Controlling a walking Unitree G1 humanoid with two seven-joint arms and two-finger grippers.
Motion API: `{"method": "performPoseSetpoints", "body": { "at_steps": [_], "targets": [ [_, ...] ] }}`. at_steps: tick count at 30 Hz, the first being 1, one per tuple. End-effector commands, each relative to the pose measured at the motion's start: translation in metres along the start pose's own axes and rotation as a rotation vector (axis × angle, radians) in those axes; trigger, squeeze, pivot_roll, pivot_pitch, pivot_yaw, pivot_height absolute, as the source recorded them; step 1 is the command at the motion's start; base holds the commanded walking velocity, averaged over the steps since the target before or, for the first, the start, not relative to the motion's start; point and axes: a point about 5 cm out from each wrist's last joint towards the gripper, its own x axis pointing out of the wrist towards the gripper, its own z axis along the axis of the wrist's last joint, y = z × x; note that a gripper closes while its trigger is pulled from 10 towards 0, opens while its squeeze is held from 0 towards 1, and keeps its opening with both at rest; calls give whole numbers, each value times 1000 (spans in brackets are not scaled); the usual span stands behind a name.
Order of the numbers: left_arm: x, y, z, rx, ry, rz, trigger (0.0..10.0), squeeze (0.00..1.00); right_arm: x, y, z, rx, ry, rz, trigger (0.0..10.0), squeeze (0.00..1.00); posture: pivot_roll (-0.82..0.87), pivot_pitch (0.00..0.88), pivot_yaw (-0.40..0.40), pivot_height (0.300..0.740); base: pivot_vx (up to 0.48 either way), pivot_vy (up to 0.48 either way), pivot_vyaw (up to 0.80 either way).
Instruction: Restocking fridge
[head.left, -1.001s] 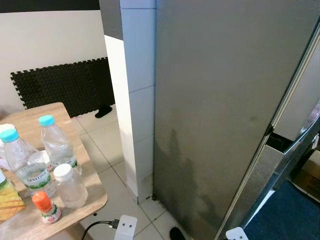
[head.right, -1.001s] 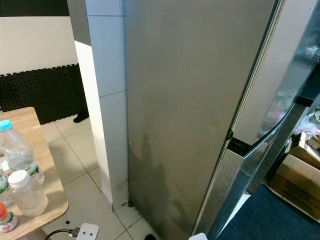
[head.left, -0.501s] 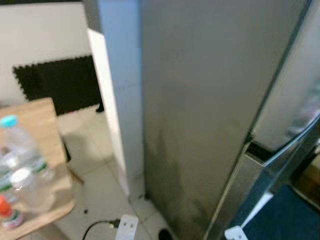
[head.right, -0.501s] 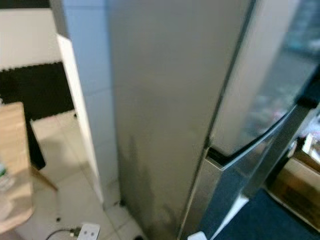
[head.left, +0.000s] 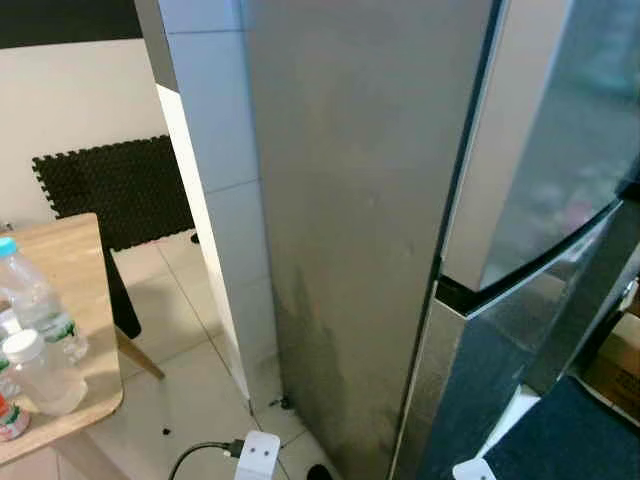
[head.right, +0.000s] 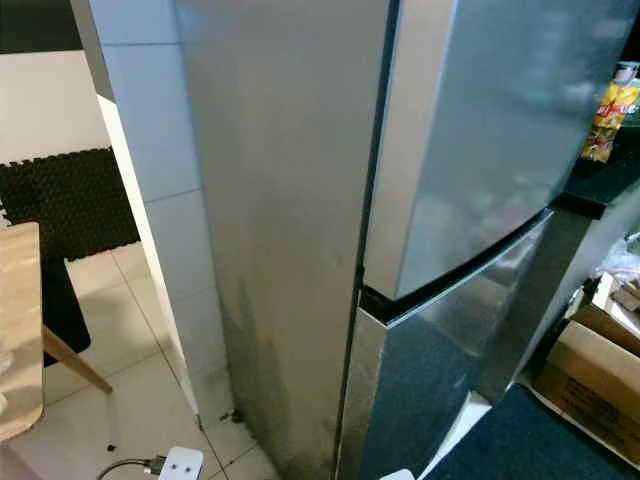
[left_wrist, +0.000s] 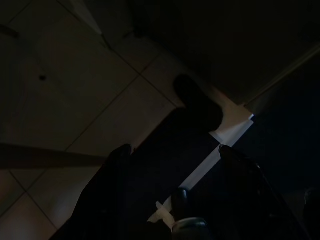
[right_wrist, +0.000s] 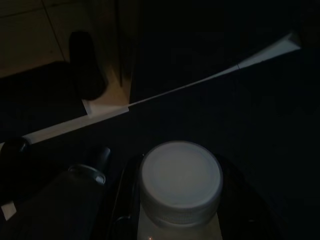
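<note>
Right wrist view shows the right gripper (right_wrist: 172, 220) clasping a white-capped bottle (right_wrist: 180, 180), probably light, smooth and slippery, best held around its body below the cap, while the closed fridge (head.left: 360, 200) stands ahead; the left gripper's state I cannot tell.

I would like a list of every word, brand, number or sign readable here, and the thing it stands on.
No text can be read with certainty.
Water bottle on the wooden table: green label, letters too small and blurred.
Small orange-capped bottle: label cut off, unreadable.
Yellow packet beside the fridge: print blurred, unreadable.
White-capped bottle in the right gripper: plain cap, no print visible.
</note>
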Motion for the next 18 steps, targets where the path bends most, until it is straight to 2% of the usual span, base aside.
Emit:
{"method": "performPoseSetpoints", "body": {
  "at_steps": [1, 14, 18],
  "targets": [
    [-1, 3, -4, 1, 13, 6, 10000, 0, 0, 0, -1, 10, -2, -2, 10000, 0, -66, 81, -12, 740, 0, 0, 0],
    [-1, 1, -3, -2, 11, 1, 10000, 0, 0, 0, -2, 9, 17, 2, 10000, 0, -71, 81, -14, 740, 0, 0, 0],
    [-1, 1, -3, -3, 11, 1, 10000, 0, 0, -1, -3, 9, 21, 1, 10000, 0, -70, 83, -14, 740, 0, 0, -775]
  ]
}}
